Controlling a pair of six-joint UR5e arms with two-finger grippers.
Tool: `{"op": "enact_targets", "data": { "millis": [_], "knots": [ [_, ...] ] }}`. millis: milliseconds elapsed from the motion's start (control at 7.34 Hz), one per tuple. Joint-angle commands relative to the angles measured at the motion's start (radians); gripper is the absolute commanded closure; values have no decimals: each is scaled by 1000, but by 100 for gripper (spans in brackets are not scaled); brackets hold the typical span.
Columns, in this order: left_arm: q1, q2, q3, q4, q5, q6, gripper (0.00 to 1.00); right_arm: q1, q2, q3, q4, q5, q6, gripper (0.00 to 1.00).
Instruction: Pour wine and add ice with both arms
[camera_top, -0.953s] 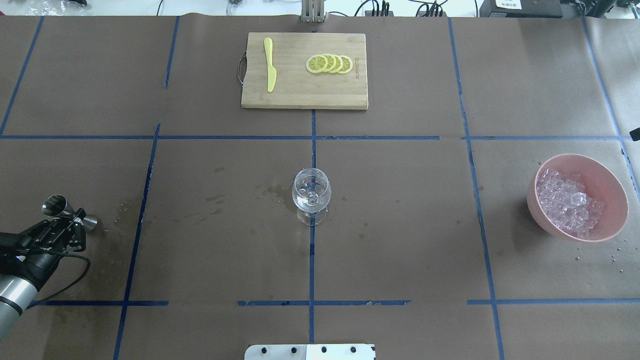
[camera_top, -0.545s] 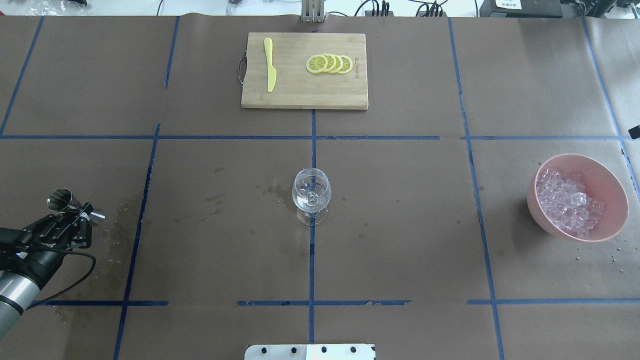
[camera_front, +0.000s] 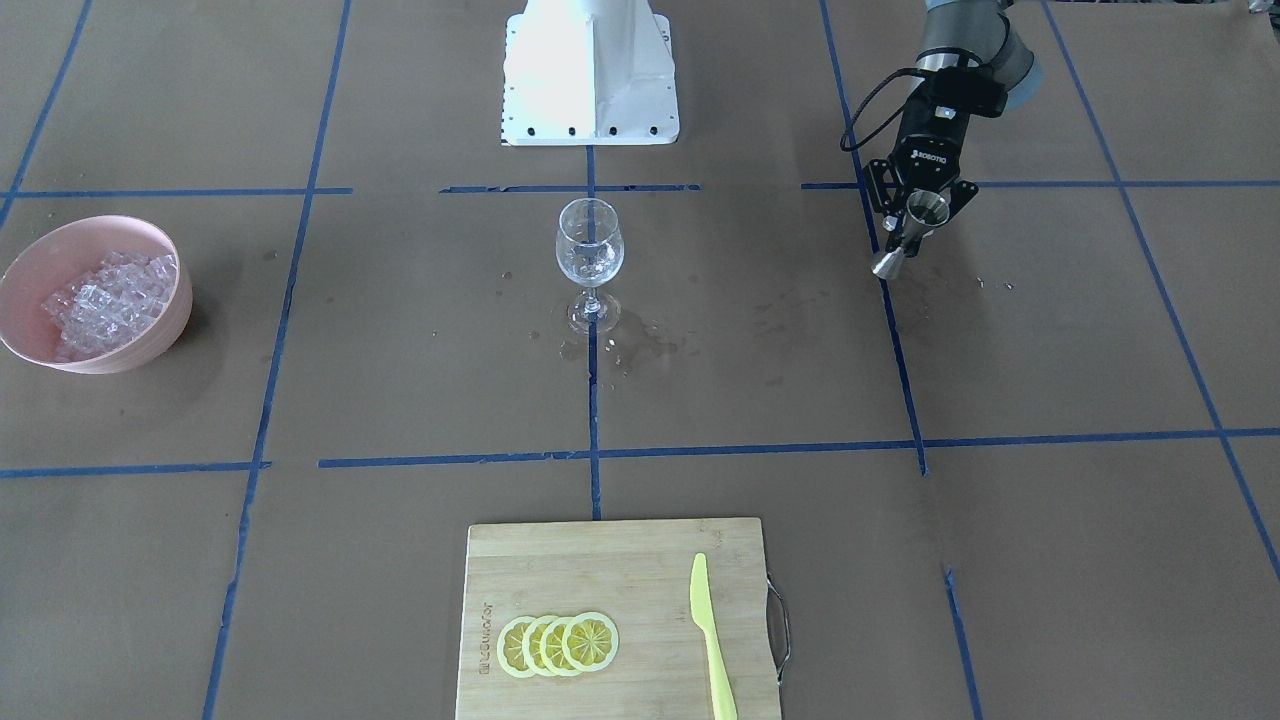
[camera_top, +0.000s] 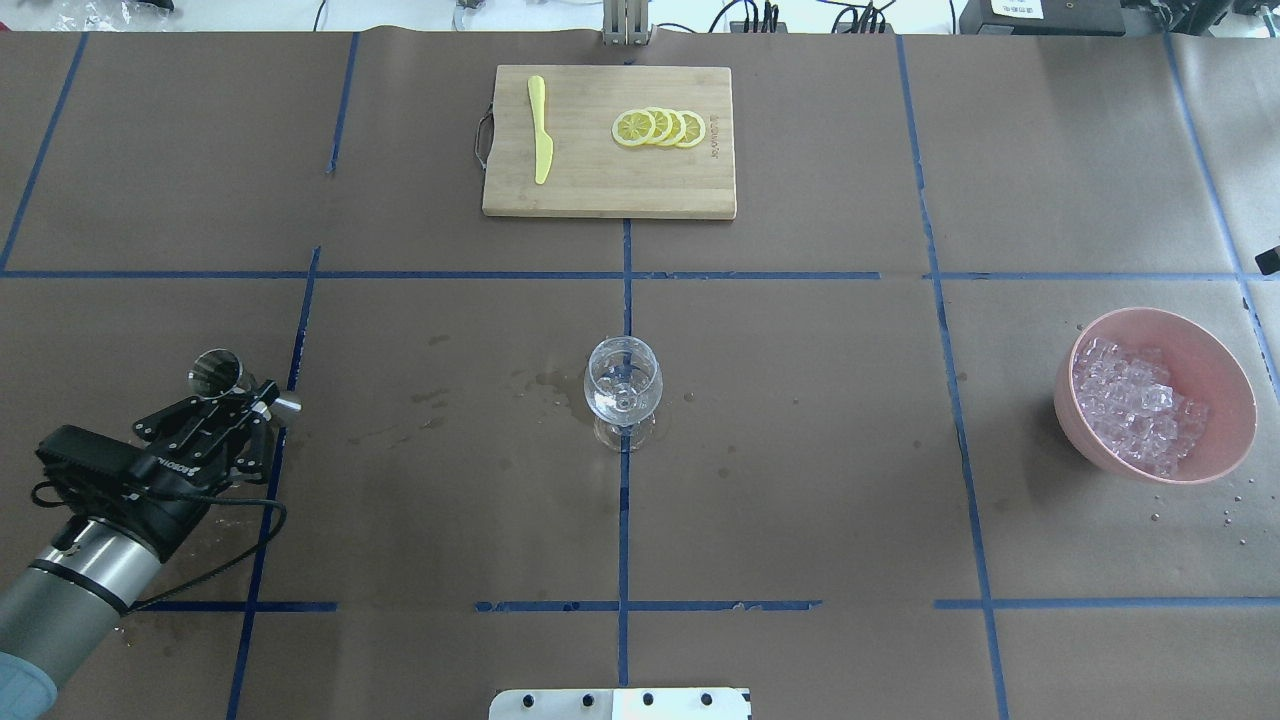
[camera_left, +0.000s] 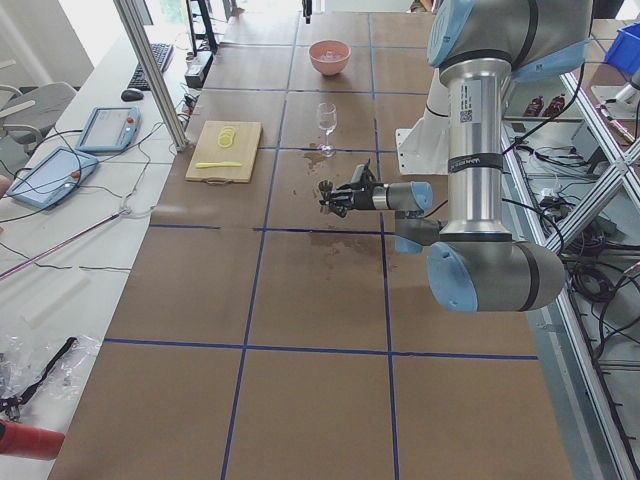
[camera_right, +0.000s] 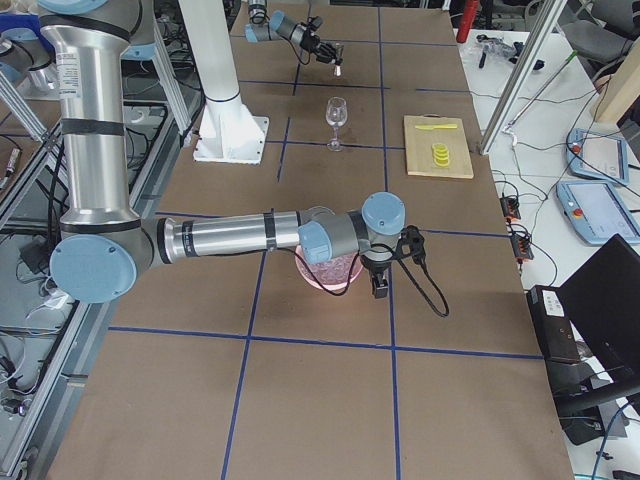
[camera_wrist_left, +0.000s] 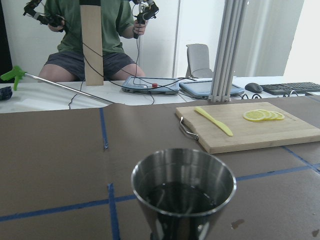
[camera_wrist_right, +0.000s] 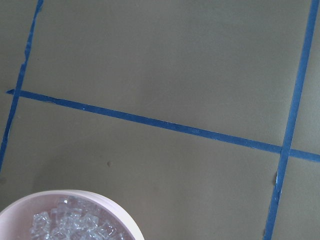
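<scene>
My left gripper (camera_top: 245, 395) is shut on a steel jigger (camera_top: 218, 370) and holds it lifted above the table at the left, well left of the wine glass (camera_top: 622, 385). It also shows in the front view (camera_front: 915, 225). In the left wrist view the jigger (camera_wrist_left: 182, 190) stands upright with clear wine (camera_wrist_left: 182, 197) in its cup. A pink bowl (camera_top: 1215, 365) at the right holds a heap of ice (camera_top: 1135, 405). My right gripper (camera_right: 380, 285) hangs by the bowl's outer side and shows only in the two side views. It is open.
A wooden cutting board (camera_top: 600, 190) at the far middle holds lemon slices (camera_top: 660, 128) and a yellow knife (camera_top: 540, 130). The white pedestal (camera_front: 590, 70) stands at the robot's side. Wet stains (camera_top: 550, 380) lie around the glass, and droplets lie near the bowl.
My left gripper has moved forward and to the right with the jigger, closer to the wine glass. The glass, bowl and board have not moved.
</scene>
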Motion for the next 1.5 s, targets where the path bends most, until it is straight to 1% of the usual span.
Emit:
{"op": "enact_targets", "data": {
  "millis": [0,136,272,409,545,681,817,953,1089,1226,1362],
  "knots": [
    [-19,-126,2,50,-37,141,100,0,0,1,1,0,0,0],
    [-21,-212,2,90,-39,178,100,0,2,5,1,0,1,0],
    [-27,-263,1,116,-95,227,100,0,0,7,1,0,2,0],
    [-33,-286,1,121,-132,276,100,0,3,8,1,1,2,0],
    [-40,-347,-1,215,-136,328,100,0,5,21,1,1,14,0],
    [-53,-381,-1,299,-166,338,100,0,5,31,1,1,34,0],
    [-60,-407,-1,312,-233,338,100,0,5,33,1,1,37,0],
    [-61,-412,-2,337,-237,340,100,0,5,33,1,1,35,0],
    [-68,-438,-4,416,-258,340,100,0,5,33,1,1,35,0],
    [-73,-449,-16,523,-295,341,100,0,3,33,1,1,37,0],
    [-93,-455,-60,577,-362,414,100,0,5,32,1,1,37,0]
  ]
}}
